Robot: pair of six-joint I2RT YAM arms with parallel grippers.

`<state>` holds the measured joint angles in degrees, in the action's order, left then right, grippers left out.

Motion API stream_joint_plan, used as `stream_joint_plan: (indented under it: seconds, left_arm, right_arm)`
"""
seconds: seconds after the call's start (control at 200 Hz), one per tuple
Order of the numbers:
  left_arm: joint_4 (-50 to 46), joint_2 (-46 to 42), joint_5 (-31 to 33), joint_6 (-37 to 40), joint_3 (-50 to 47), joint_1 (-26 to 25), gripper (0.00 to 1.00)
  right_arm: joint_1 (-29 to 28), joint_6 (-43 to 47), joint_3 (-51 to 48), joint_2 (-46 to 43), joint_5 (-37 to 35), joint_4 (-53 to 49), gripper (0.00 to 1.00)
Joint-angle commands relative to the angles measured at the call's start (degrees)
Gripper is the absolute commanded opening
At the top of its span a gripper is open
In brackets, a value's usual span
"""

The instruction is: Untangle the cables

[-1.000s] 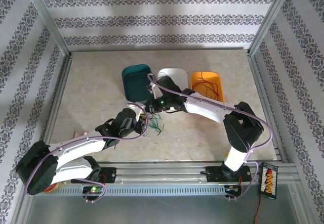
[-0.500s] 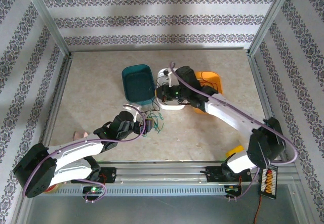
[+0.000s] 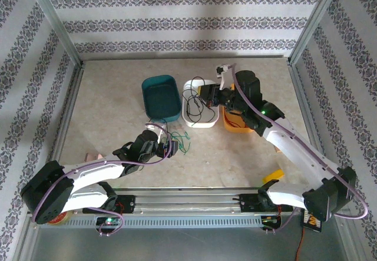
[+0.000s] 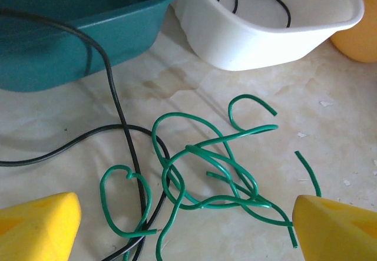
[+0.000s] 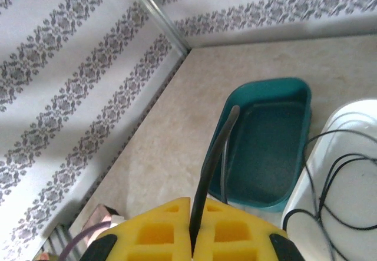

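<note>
With your right pincer (image 5: 193, 228) clenched on the black cable (image 5: 210, 155) up by the white tray (image 4: 265, 46) and your left pincer (image 4: 185, 225) released over the green tangle (image 4: 203, 155) on the near worktop (image 4: 177, 84), I'd pull slow so black slips free without dragging green.
</note>
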<state>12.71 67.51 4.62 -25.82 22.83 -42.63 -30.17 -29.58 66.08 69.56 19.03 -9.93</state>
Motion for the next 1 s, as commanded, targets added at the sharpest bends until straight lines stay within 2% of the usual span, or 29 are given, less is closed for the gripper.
stream_joint_plan:
  seconds: [0.0, 0.13, 0.285, 0.39, 0.45, 0.55, 0.63, 0.71, 0.855, 0.995]
  left_arm:
    - [2.6, 0.3, 1.7, -1.5, -0.6, 0.4, 0.92]
    - [0.1, 0.1, 7.0, -2.7, 0.0, 0.4, 0.92]
    - [-2.9, -1.9, 14.9, -6.0, 0.0, 0.4, 0.93]
    - [-8.3, -2.7, 20.1, -9.8, 1.3, 0.4, 0.93]
    - [-9.8, -3.0, 20.8, -10.9, 1.4, 0.5, 0.93]
    - [-11.7, -3.4, 20.7, -12.3, 1.8, 0.8, 0.93]
    - [-12.9, -3.9, 20.1, -13.4, 2.0, 1.1, 0.93]
    - [-13.3, -4.7, 19.3, -14.4, 1.8, 1.8, 0.93]
    - [-14.0, -4.9, 18.4, -16.2, 1.6, 3.6, 0.93]
    - [-15.7, -5.0, 20.7, -17.9, 1.9, 4.2, 0.93]
  right_arm:
    - [1.9, 2.3, -0.5, -1.4, -2.9, 1.7, 0.0]
    - [4.9, 2.7, 0.9, 1.3, -2.7, 1.8, 0.0]
    - [7.0, 4.5, 3.3, 8.4, -2.5, 2.4, 0.0]
    - [7.3, 5.7, 4.7, 14.2, -4.8, 2.1, 0.01]
    - [7.5, 5.3, 5.2, 17.7, -6.1, 1.8, 0.03]
    - [7.3, 3.7, 6.0, 23.4, -6.5, 0.8, 0.12]
    - [6.8, 2.1, 5.3, 25.9, -7.4, 0.7, 0.36]
    - [5.6, 2.2, 4.4, 26.2, -8.6, 0.5, 0.48]
    - [3.5, 4.3, 3.2, 24.0, -12.3, -1.1, 0.51]
    - [1.6, 5.4, 1.0, 20.8, -13.0, -1.6, 0.52]
